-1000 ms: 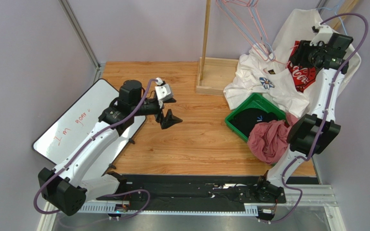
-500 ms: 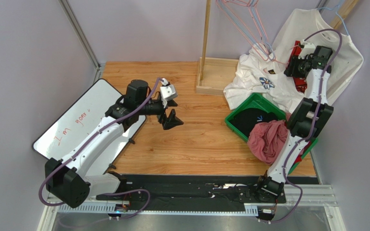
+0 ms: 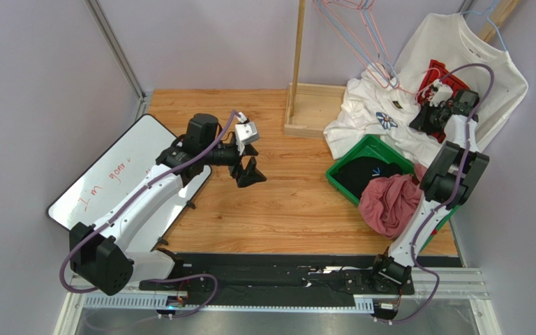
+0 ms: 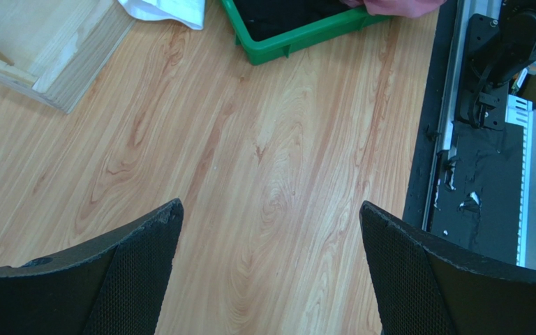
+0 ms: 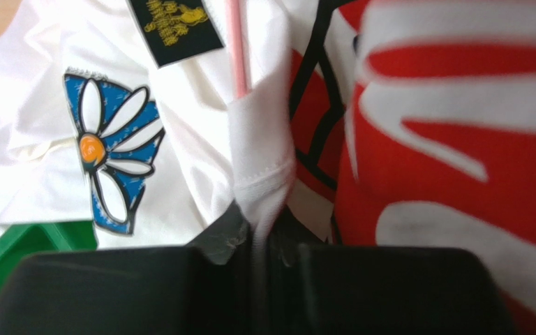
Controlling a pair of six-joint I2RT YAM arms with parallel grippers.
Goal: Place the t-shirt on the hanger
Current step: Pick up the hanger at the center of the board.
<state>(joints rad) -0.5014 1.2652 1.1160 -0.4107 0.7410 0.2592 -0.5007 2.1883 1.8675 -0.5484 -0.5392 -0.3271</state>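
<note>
The white t-shirt [image 3: 372,112], with a blue daisy print [image 5: 110,150] and a dark neck label [image 5: 173,24], is bunched at the back right over the green bin's far edge. The pink wire hanger [image 3: 382,52] hangs above it. In the right wrist view its pink wire [image 5: 236,49] runs into a fold of the shirt [image 5: 260,160]. My right gripper [image 3: 426,120] is shut on that white fold [image 5: 260,230]. My left gripper [image 3: 248,172] is open and empty above the bare wood [image 4: 271,209].
A white t-shirt with a large red graphic [image 3: 459,49] hangs behind my right gripper. A green bin [image 3: 361,150] holds dark cloth, with a pink cloth [image 3: 389,202] on its near edge. A wooden stand base [image 3: 313,112] sits at the back, and a whiteboard [image 3: 103,178] at the left.
My right wrist has come down and left from in front of the red-graphic shirt to the white t-shirt's fold. My left arm has stayed about where it was, gripper still open.
</note>
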